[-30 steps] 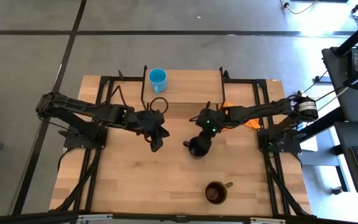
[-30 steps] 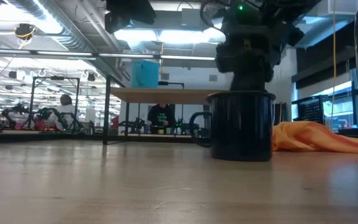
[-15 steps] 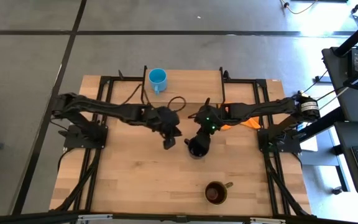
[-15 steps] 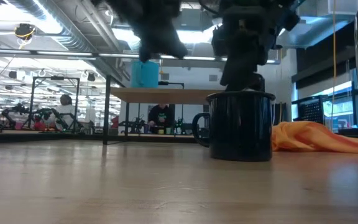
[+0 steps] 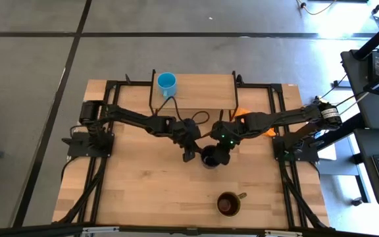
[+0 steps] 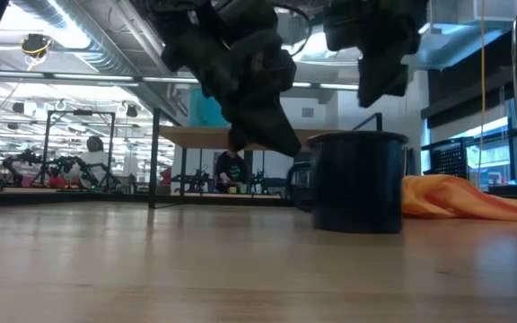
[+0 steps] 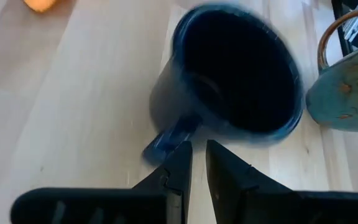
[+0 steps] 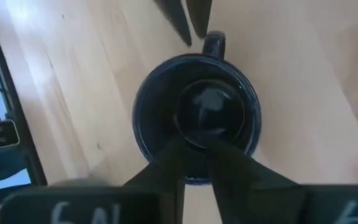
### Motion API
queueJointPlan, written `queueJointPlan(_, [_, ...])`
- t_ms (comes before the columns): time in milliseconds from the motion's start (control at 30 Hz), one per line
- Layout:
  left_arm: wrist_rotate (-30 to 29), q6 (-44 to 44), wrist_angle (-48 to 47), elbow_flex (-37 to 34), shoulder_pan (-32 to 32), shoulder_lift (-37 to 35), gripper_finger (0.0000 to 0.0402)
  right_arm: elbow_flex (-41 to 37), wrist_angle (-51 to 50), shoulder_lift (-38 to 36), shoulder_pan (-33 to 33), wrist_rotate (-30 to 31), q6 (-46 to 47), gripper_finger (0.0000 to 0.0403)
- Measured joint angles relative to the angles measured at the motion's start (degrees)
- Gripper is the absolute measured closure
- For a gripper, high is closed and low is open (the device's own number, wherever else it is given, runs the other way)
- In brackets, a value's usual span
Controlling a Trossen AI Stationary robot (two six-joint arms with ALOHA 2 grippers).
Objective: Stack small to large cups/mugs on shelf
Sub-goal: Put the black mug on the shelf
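The tabletop is a light-wood slab with black frame rails along both sides. Near its middle a black mug stands upright on the wood, its handle toward the left arm's side. Near the front edge, right of centre, a brown mug stands upright, well apart from the black one. An orange cloth lies crumpled toward the right side, behind the black mug. At the back edge the shelf stands on thin black legs, a blue mug on its left end.
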Motion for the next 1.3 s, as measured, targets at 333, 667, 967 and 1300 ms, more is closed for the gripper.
queueJointPlan(333, [-0.03,-0.79,3.69,0.07,0.00,0.01,0.0360,0.39,-6.00,-0.02,7.36,2.94,9.58,0.0363])
queueJointPlan(667, [-3.42,1.20,5.78,-0.04,2.18,0.84,0.0360,0.36,-9.82,-0.28,10.79,3.33,16.49,0.0375])
queueJointPlan(967, [1.86,0.52,10.76,0.02,3.12,5.45,0.0360,-0.35,-9.49,-0.28,11.81,3.55,21.54,0.0396])
queueJointPlan(1300, [5.29,-1.79,12.61,0.04,1.41,7.34,0.0360,-5.09,-3.59,-0.28,11.94,-1.73,23.30,0.0397])
